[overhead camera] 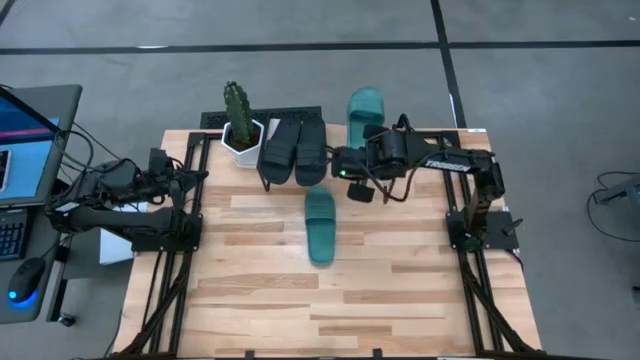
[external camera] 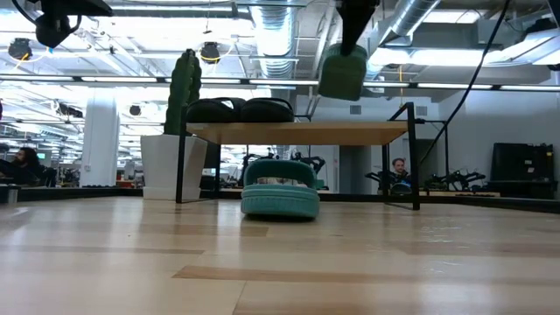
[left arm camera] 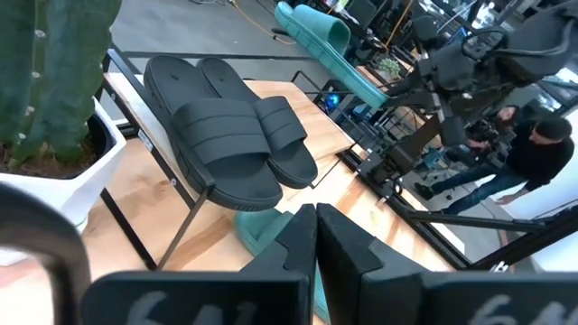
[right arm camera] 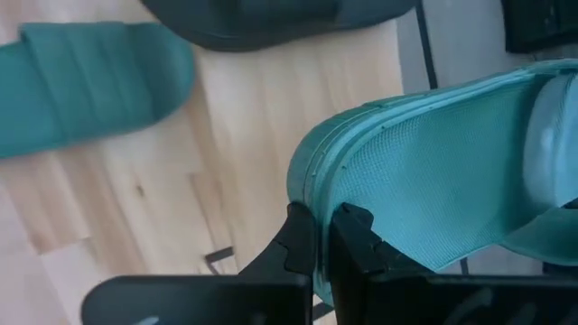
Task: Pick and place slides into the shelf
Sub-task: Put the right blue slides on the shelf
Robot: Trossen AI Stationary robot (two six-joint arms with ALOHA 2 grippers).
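Right now the right gripper [overhead camera: 358, 122] is clamped on the edge of a teal slide [overhead camera: 366, 108], its fingers [right arm camera: 298, 244] pinched together on the sole rim, and holds that slide raised off the surface [overhead camera: 400, 290]. In the low view the held slide [external camera: 342, 72] hangs above the level of the shelf [external camera: 297, 133], over its right-hand part. Just beside this gripper, towards the left arm, two black slides [overhead camera: 292, 148] sit side by side on the tilted shelf board, touching each other. Below and in front of the gripper, a second teal slide [overhead camera: 320, 226] lies flat on the wood-plank surface, clear of the shelf; the low view shows it [external camera: 280, 188] between the shelf's black legs from this angle.

The left gripper [overhead camera: 200, 176] waits at the left edge of the surface with its fingers [left arm camera: 293, 239] pressed together on nothing. Ahead of it stand the two black slides [left arm camera: 230, 126] on the shelf, and beyond them the raised teal slide [left arm camera: 330, 50]. Near this gripper, at the far left corner of the surface, a cactus [overhead camera: 236, 104] stands in a white pot [overhead camera: 243, 144], just beside the shelf's left end. A person [left arm camera: 542, 153] in dark clothing shows in the room behind.
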